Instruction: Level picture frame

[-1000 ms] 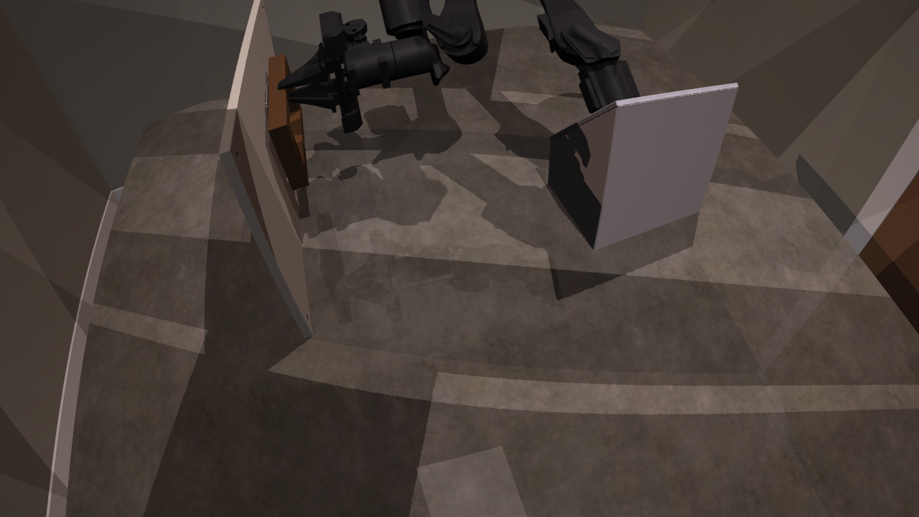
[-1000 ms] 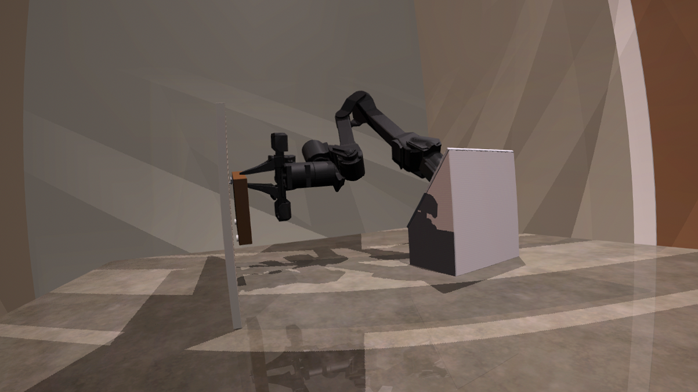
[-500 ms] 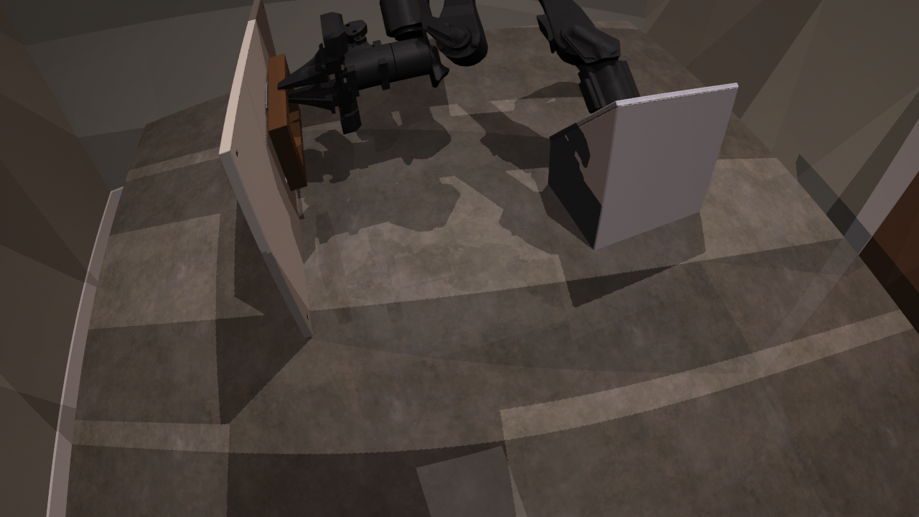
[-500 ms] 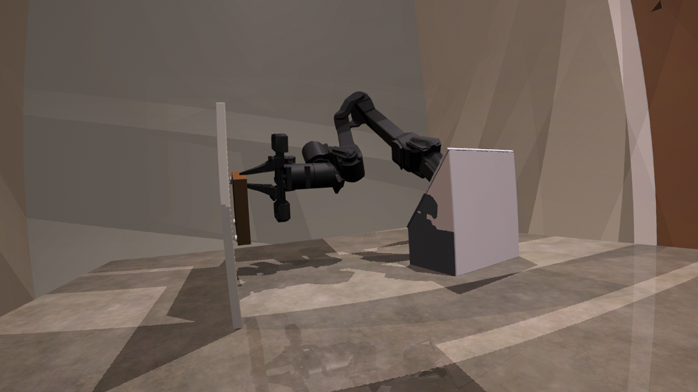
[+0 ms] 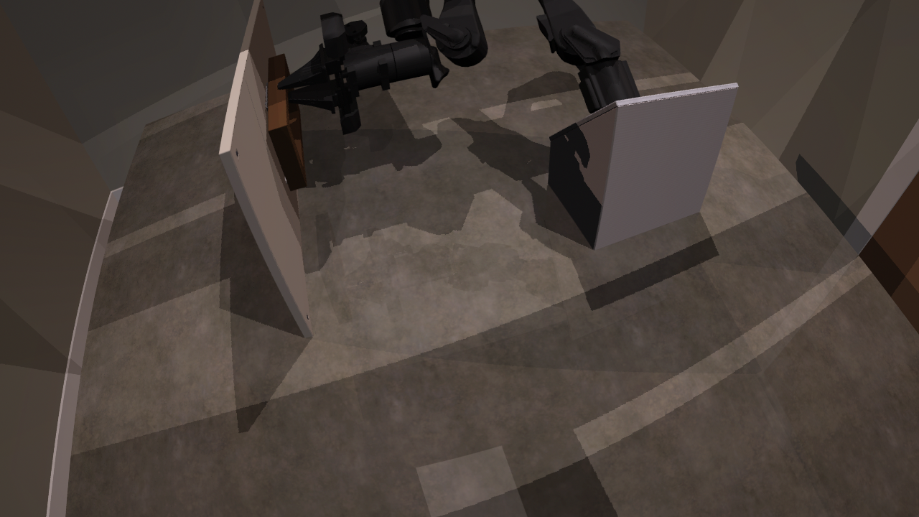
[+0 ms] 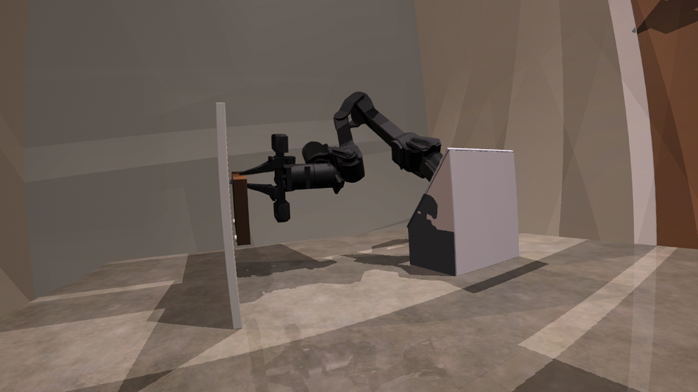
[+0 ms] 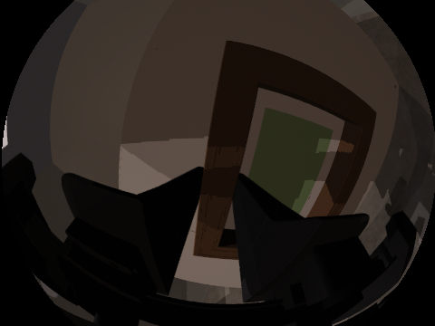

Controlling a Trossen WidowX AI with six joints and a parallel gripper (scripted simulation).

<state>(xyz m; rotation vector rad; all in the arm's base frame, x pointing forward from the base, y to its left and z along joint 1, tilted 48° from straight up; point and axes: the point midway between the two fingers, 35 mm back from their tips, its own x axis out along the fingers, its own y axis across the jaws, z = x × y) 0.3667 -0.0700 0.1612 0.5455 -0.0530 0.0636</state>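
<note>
The brown picture frame point(image 5: 288, 157) point(image 6: 241, 212) point(image 7: 231, 68) with a green picture hangs just in front of the pale upright wall panel point(image 5: 257, 179) point(image 6: 228, 216) point(image 7: 181, 81). My gripper point(image 5: 286, 92) point(image 6: 244, 179) point(image 7: 219, 177) is shut on one bar of the frame, the upper bar in the top and exterior views, with one finger above it and one below. The frame looks slanted in the wrist view, but that view is turned and warped, so I cannot tell whether it is level. The screw and the notched strip are hidden behind the frame.
A pale sloped box point(image 5: 661, 160) point(image 6: 486, 210) stands near the arm's base, to the right in the top and exterior views. Small pale knobs point(image 6: 234, 237) show between the frame and the panel. Shadows and light bands cross the table top point(image 5: 449, 276) point(image 6: 347, 309).
</note>
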